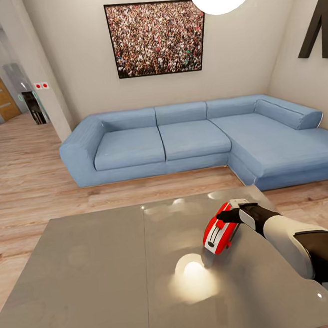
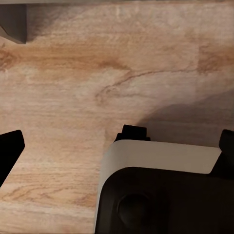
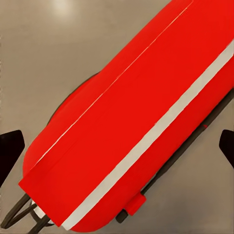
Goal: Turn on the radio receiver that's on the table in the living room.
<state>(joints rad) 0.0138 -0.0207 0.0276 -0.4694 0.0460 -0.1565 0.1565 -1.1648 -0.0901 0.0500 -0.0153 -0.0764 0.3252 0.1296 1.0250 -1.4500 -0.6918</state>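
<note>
At the left, the left wrist view looks down on the light wood floor (image 2: 97, 73) with part of the robot's white-and-black body (image 2: 161, 190) near the camera, and the left gripper (image 2: 119, 144) has its jaws apart, holding nothing. In the head view the grey glossy bench (image 1: 95, 281) fills the near ground before the blue sofa (image 1: 182, 142) and crowd picture (image 1: 156, 37) on the far wall. On the bench's right part lies the red radio receiver (image 1: 219, 229), tilted; the right gripper (image 1: 235, 212) sits at its far end, jaws spread wide with the radio (image 3: 141, 122) between them, not clamped.

Living room: blue sofa (image 1: 202, 140), wall picture (image 1: 156, 37)
</note>
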